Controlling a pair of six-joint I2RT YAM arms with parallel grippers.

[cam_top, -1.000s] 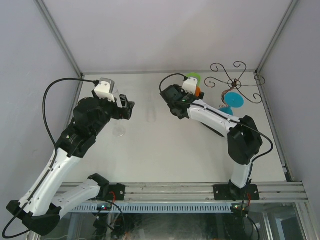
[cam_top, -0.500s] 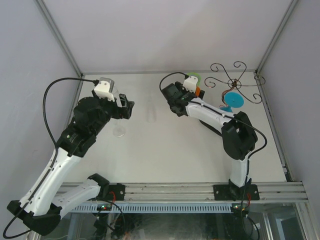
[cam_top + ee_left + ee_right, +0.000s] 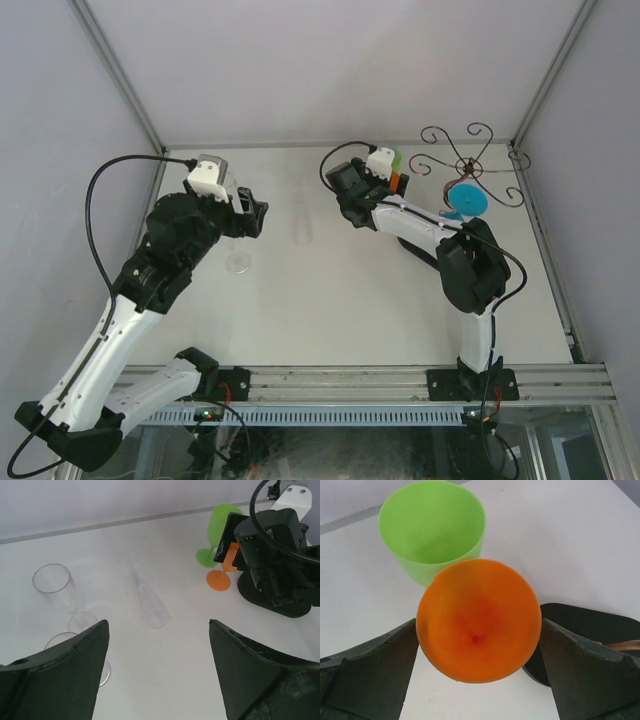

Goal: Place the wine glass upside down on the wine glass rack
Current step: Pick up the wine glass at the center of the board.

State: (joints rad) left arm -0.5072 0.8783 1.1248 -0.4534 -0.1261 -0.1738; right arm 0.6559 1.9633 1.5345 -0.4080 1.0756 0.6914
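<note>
An orange wine glass (image 3: 477, 620) stands upright on the white table, seen from straight above in the right wrist view. My right gripper (image 3: 479, 625) is open with one finger on each side of its bowl, close to the rim. In the top view the right gripper (image 3: 385, 175) is at the back, just left of the wire rack (image 3: 465, 160). The rack's black base (image 3: 590, 625) lies just right of the glass. A blue glass (image 3: 467, 198) hangs upside down on the rack. My left gripper (image 3: 157, 625) is open and empty above the table.
A green glass (image 3: 432, 525) stands right behind the orange one. A clear flute (image 3: 150, 602) lies on the table ahead of the left gripper. Two clear glasses (image 3: 52, 582) stand to its left. Grey walls and metal rails bound the table.
My right gripper has moved slightly back, over the orange glass beside the rack. The left arm has not moved.
</note>
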